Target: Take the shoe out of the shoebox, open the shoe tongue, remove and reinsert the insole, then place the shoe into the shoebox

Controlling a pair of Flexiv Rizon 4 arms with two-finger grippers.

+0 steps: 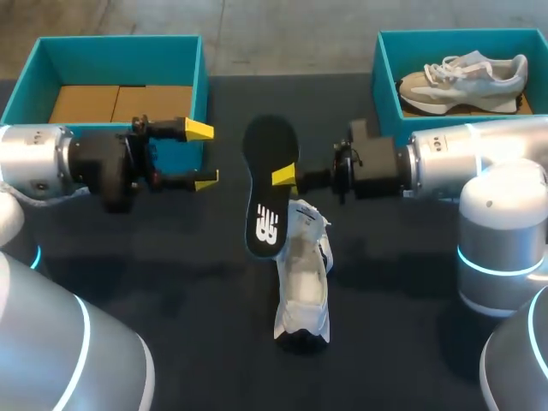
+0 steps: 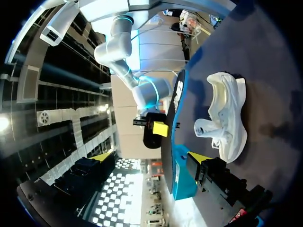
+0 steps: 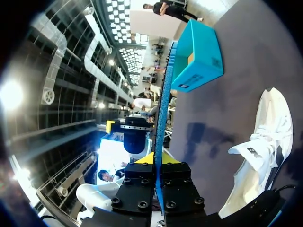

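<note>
A black insole (image 1: 267,184) with a white logo hangs above the middle of the table, and my right gripper (image 1: 285,176) is shut on its edge. In the right wrist view the insole (image 3: 163,104) stands edge-on between the closed fingers of my right gripper (image 3: 155,160). The white shoe (image 1: 303,287) lies on the dark table just below the insole, also seen as the shoe (image 2: 227,118) and the shoe (image 3: 265,142). My left gripper (image 1: 203,155) is open and empty, left of the insole (image 2: 171,120) and facing it.
A teal shoebox (image 1: 199,64) with brown cardboard inside stands at the back left, behind my left gripper. A second teal box (image 1: 385,77) at the back right holds a beige and white sneaker (image 1: 462,75). The dark tabletop (image 1: 171,282) spreads across the front.
</note>
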